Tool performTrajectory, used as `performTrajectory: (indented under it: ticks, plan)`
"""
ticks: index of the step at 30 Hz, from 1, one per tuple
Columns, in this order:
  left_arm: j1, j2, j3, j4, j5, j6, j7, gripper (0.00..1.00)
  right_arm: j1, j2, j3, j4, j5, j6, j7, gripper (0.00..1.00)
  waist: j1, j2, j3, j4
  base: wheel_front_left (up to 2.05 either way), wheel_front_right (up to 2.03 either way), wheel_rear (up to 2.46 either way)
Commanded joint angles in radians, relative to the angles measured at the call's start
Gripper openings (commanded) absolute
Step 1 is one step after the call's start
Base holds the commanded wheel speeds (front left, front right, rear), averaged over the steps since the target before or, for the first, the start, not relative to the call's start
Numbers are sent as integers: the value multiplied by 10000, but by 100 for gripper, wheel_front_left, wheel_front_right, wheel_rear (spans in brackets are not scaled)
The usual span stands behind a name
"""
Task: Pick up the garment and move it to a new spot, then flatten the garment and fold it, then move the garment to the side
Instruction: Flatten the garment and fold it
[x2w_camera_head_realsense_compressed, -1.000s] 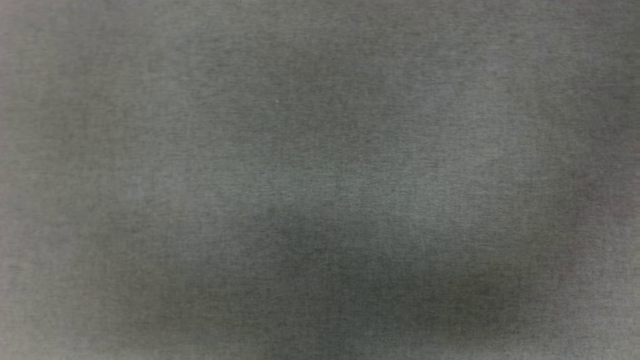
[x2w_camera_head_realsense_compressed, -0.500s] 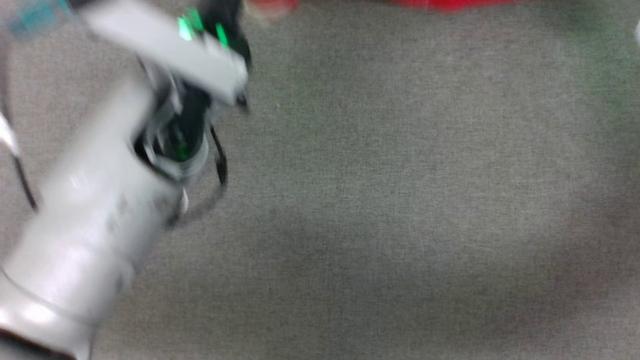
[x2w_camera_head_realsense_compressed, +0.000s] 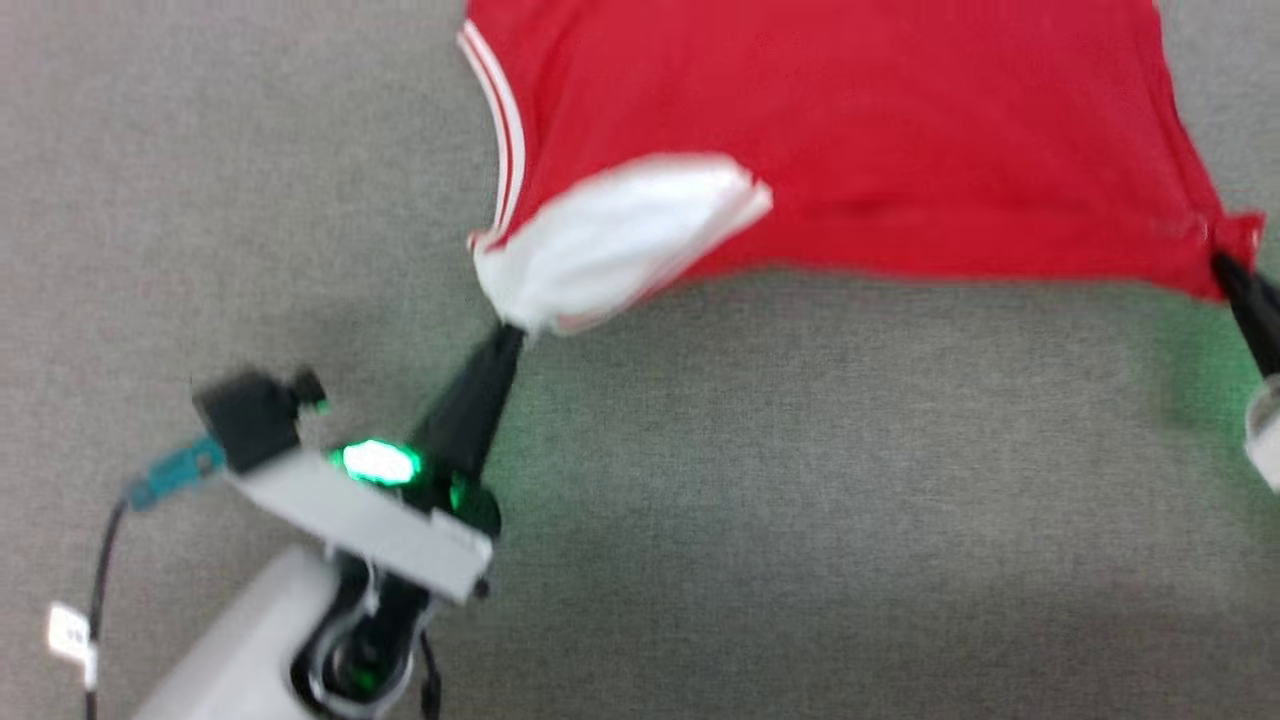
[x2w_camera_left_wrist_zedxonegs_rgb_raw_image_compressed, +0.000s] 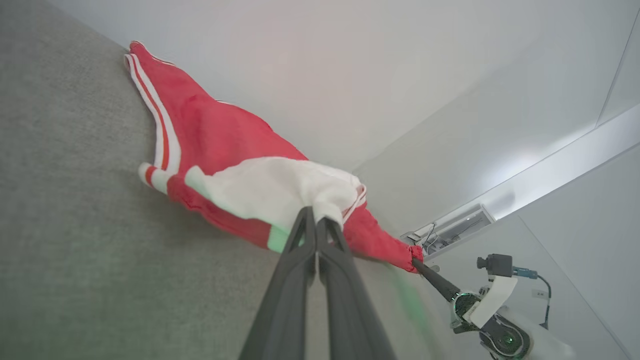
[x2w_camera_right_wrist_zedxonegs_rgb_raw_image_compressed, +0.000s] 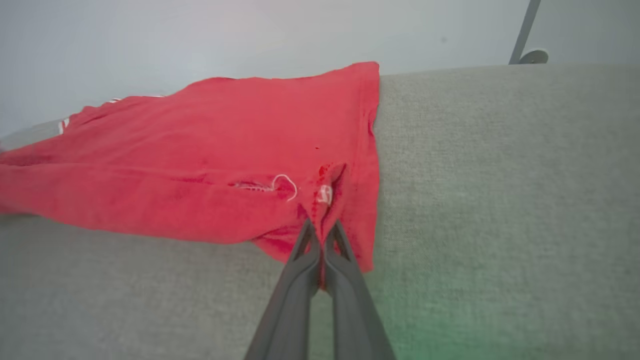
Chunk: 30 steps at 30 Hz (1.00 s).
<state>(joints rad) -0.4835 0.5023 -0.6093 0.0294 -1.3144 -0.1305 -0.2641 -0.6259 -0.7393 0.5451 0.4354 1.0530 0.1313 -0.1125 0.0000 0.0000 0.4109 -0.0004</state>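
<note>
The left gripper (x2w_camera_head_realsense_compressed: 508, 338) was pinched shut on the white sleeve (x2w_camera_head_realsense_compressed: 610, 240) of the red jersey (x2w_camera_head_realsense_compressed: 850, 130), which was stretched over the grey cloth surface (x2w_camera_head_realsense_compressed: 700, 480) to the right gripper (x2w_camera_head_realsense_compressed: 1222, 268), clamped on a red corner. The carry seemed under way; flattening, folding and setting aside were left.

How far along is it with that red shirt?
Grasped: the left tool is shut on the white sleeve, the right tool on a red corner. In hand: the garment is stretched between them over the grey surface. Not yet done: flattening, folding, moving aside.
</note>
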Motion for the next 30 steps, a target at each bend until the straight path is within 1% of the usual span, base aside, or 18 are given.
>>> performTrajectory:
  ticks: [1,6,8,11,15,17,19,22,25,27,29,30]
  plan:
    - [524,31,48,-225,308,14,5,0,613,-226,-217,-335,-10,-11,83,0,0,0,-381,-57,0,0,0]
    - [2015,274,361,-1195,830,14,3,0,2358,-662,-1007,-1475,-180,-11,463,0,0,0,-644,-131,0,0,0]
    - [2707,228,822,-1585,1015,14,3,0,2984,-656,-1444,-1960,-310,-11,603,0,0,0,-705,-222,0,0,0]
    - [3761,202,1318,-2169,1437,14,1,0,4001,-576,-2258,-2604,-598,-11,869,0,0,0,-769,-306,0,0,0]
    - [5047,-91,2136,-2839,1836,14,1,0,5206,-332,-3453,-3602,-1145,-12,1432,0,0,0,-760,-404,0,0,0]
    - [5551,-211,2362,-3197,2074,13,1,0,5745,-69,-4122,-4122,-1411,-12,1789,0,0,0,-723,-446,0,0,0]
    - [5931,-194,2275,-3419,2325,13,2,0,6178,222,-4738,-4629,-1748,-12,2189,0,0,0,-682,-478,0,0,0]
    - [5979,-220,2195,-3629,2527,13,5,0,6616,721,-5577,-5366,-2166,-11,2769,0,0,0,-638,-468,0,0,0]
    - [5450,-171,2038,-3527,2634,13,141,0,6672,1288,-6063,-5989,-2510,-11,3371,0,0,0,-650,-427,0,0,0]
    - [4905,-252,1937,-3495,2477,13,231,0,6290,1618,-6140,-6231,-2650,-11,3720,0,0,0,-630,-458,0,0,0]
    - [4259,-193,1776,-3290,2505,13,430,0,5866,1856,-6076,-6277,-2794,-11,4021,0,0,0,-609,-449,0,0,0]
    - [4259,-193,1776,-3290,2505,13,430,0,5866,1856,-6076,-6277,-2794,-11,4021,0,0,0,-609,-449,0,0,0]
